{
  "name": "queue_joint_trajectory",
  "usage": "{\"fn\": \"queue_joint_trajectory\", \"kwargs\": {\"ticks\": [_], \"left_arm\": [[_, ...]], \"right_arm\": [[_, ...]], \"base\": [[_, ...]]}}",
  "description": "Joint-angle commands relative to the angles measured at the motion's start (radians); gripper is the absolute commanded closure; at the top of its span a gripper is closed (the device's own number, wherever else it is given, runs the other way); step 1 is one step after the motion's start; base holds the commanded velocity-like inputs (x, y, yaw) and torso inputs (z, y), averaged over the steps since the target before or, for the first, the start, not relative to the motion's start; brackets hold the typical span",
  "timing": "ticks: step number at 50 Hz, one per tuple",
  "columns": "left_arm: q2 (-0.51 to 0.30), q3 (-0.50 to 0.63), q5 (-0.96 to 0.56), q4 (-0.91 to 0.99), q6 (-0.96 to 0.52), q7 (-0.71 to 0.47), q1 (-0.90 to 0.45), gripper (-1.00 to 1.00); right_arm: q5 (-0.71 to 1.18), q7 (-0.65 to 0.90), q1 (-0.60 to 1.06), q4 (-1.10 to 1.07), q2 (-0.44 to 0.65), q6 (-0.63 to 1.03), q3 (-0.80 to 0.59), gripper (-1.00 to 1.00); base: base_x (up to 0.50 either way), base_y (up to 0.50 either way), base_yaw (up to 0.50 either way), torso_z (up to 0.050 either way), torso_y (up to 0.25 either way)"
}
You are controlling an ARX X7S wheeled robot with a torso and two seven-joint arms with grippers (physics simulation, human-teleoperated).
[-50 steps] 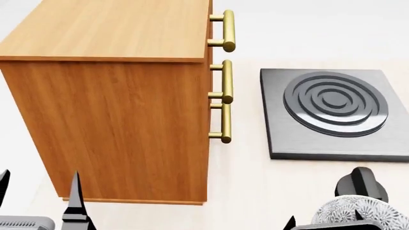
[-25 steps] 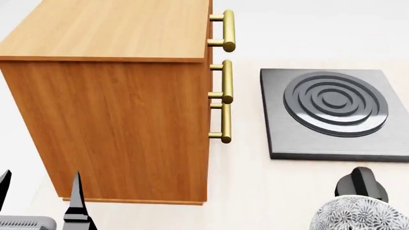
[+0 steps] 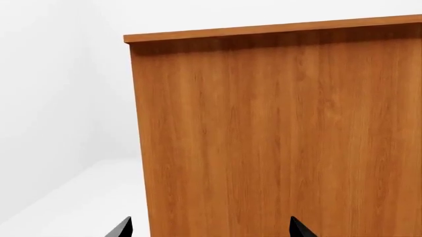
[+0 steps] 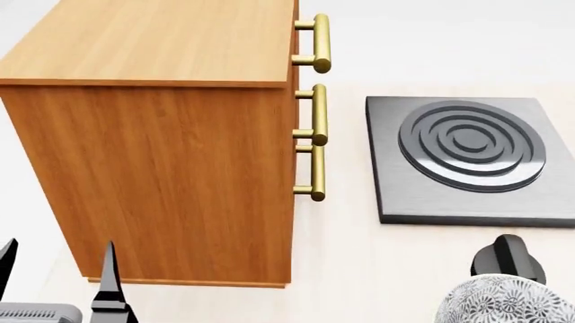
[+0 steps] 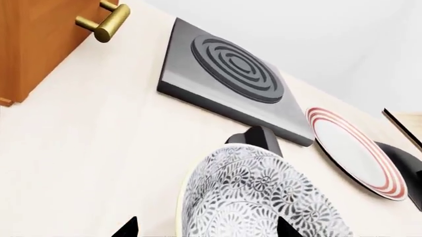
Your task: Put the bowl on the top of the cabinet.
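Observation:
The bowl (image 5: 257,197), white with a dense grey-black floral pattern, stands tilted on the pale counter against a dark holder (image 5: 258,138). It also shows at the head view's lower right corner (image 4: 503,303). My right gripper (image 5: 205,229) is open just in front of it, one fingertip on each side of the bowl's near rim, and nothing is held. The orange-brown cabinet (image 4: 171,175) stands at the left, its lighter top (image 4: 161,40) bare. My left gripper (image 4: 56,282) is open and empty, facing the cabinet's side wall (image 3: 277,138) from close by.
Brass bar handles (image 4: 319,108) stick out of the cabinet's right face. A dark square hob plate (image 4: 467,158) with raised rings lies to the right. A red-ringed white plate (image 5: 353,153) leans in another dark holder beyond the bowl.
The right gripper's dark tips and grey body, seen at the head view's lower edge a second ago, have dropped out of that view. The left gripper has stayed almost still. The bowl has not moved.

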Motion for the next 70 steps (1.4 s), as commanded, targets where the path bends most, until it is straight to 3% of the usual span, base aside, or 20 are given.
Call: {"fn": "queue_joint_trajectory", "kwargs": {"ticks": [1,70], "left_arm": [[-0.003,0.003,-0.003,-0.003,0.003,-0.003,-0.002,-1.0],[-0.022,0.02,-0.013,-0.003,0.008,-0.028,-0.007,-1.0]], "right_arm": [[-0.005,0.003,-0.001,0.019,0.003,-0.01,-0.01,-1.0],[0.005,0.004,-0.013,0.091,0.007,-0.03,-0.01,-1.0]], "base": [[0.0,0.0,0.0,0.0,0.0],[0.0,0.0,0.0,0.0,0.0]]}}
